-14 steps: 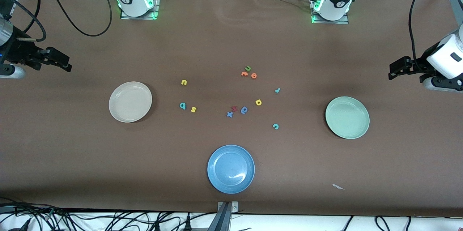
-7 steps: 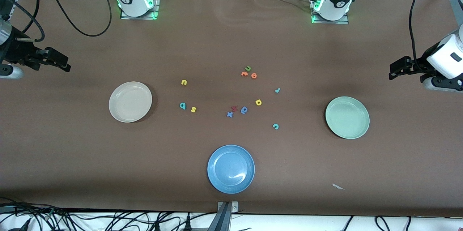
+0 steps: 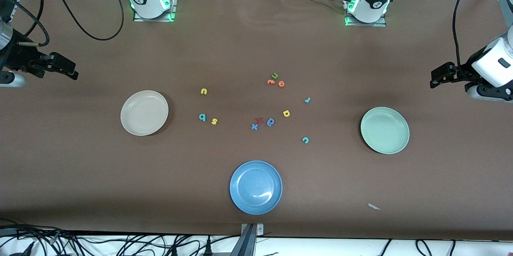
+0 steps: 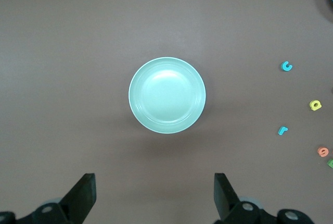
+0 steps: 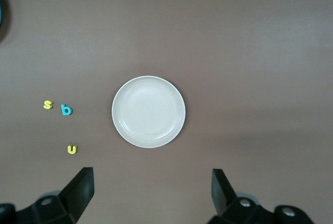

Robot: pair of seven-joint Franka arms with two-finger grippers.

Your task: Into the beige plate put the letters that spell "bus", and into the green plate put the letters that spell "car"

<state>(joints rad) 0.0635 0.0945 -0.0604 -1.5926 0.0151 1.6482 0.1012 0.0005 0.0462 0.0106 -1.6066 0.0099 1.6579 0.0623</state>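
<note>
The beige plate [image 3: 144, 112] [image 5: 149, 111] lies empty toward the right arm's end. Beside it on the table are the yellow "u" [image 3: 204, 91] [image 5: 72, 149], teal "b" [image 3: 202, 117] [image 5: 66, 110] and yellow "s" [image 3: 214, 121] [image 5: 48, 104]. The green plate [image 3: 384, 130] [image 4: 167, 95] lies empty toward the left arm's end, with the teal "r" [image 3: 307, 100] [image 4: 282, 130], yellow "a" [image 3: 286, 113] [image 4: 315, 104] and teal "c" [image 3: 305, 140] [image 4: 286, 66] beside it. My right gripper [image 3: 71, 68] [image 5: 152, 190] and left gripper [image 3: 436, 76] [image 4: 155, 193] hang open and empty, high over the table's ends.
A blue plate [image 3: 255, 187] sits near the table's front edge. A green "u" [image 3: 274, 75] and two orange letters [image 3: 281, 84] lie mid-table. A blue rounded letter [image 3: 270, 121], a red letter [image 3: 259, 119] and a blue "x" [image 3: 254, 127] cluster near the "a". A paper scrap [image 3: 374, 206] lies on the cloth.
Both arms have stayed still at the table's ends. The letters and plates have not moved.
</note>
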